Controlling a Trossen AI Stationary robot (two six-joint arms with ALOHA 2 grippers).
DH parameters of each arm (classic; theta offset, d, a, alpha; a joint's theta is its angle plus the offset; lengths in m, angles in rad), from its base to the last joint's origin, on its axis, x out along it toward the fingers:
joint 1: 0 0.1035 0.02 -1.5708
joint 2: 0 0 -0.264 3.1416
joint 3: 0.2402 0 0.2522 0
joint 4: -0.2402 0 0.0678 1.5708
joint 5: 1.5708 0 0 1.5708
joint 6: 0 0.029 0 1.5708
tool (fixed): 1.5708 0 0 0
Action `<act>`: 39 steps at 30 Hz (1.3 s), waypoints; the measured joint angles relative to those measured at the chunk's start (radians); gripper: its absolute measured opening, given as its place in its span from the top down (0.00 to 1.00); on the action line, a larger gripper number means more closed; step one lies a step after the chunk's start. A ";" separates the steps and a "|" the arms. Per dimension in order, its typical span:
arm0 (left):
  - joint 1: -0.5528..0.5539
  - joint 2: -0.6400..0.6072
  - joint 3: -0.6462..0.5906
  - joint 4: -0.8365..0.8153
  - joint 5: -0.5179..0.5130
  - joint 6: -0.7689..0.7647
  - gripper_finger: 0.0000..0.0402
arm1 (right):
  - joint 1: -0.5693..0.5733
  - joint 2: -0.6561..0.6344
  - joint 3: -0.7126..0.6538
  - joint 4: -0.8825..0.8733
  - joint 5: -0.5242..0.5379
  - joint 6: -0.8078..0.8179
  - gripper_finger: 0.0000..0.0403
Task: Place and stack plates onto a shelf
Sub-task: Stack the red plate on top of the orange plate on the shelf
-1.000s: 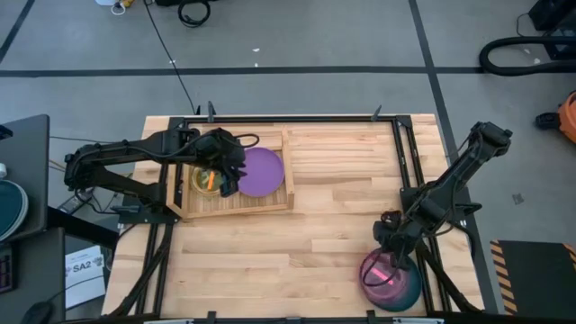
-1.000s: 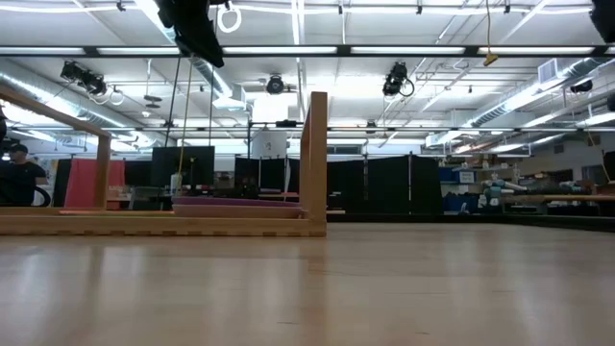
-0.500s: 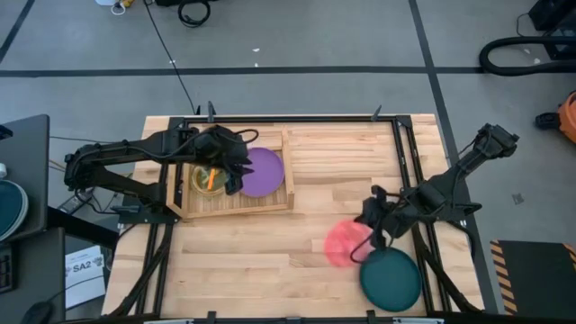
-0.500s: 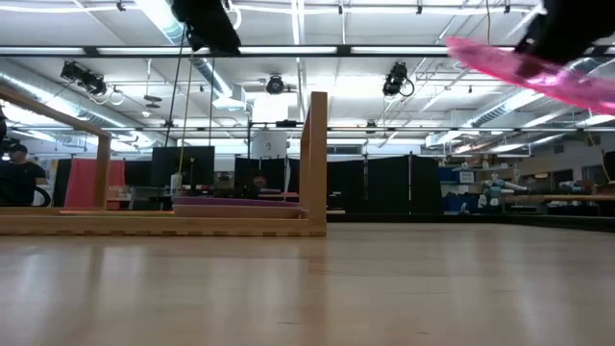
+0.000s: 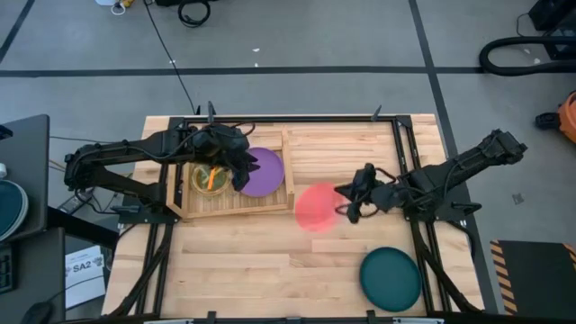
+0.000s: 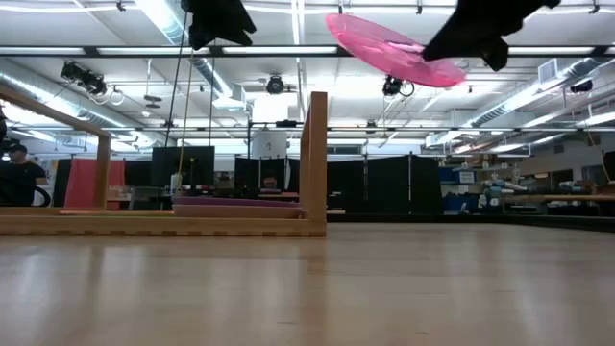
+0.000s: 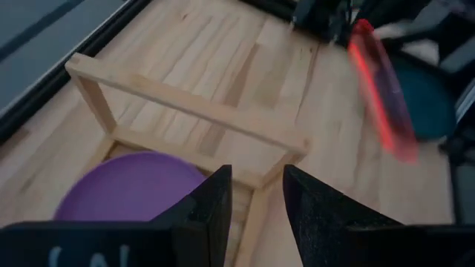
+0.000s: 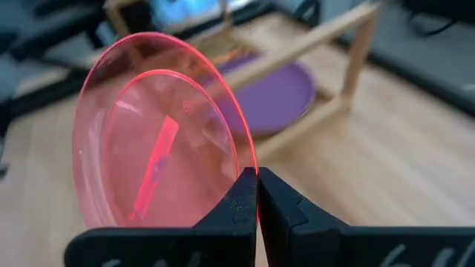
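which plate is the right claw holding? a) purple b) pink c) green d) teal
b: the right claw is shut on the rim of the pink plate, carried in the air beside the shelf; the teal plate lies on the table and the purple plate in the shelf.

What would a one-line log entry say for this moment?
right fingers: shut on pink plate, airborne beside shelf | left fingers: open above purple plate | teal plate: on table

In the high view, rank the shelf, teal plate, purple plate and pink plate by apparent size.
1. Shelf, largest.
2. Teal plate.
3. Purple plate and pink plate: unranked. The purple one is partly hidden by the left arm, and the pink one is lifted nearer the camera, tilted, in the right gripper.
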 joint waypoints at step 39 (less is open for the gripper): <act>0.001 0.000 0.000 0.324 -0.244 0.072 0.68 | -0.404 0.161 0.000 0.763 0.093 -0.350 0.98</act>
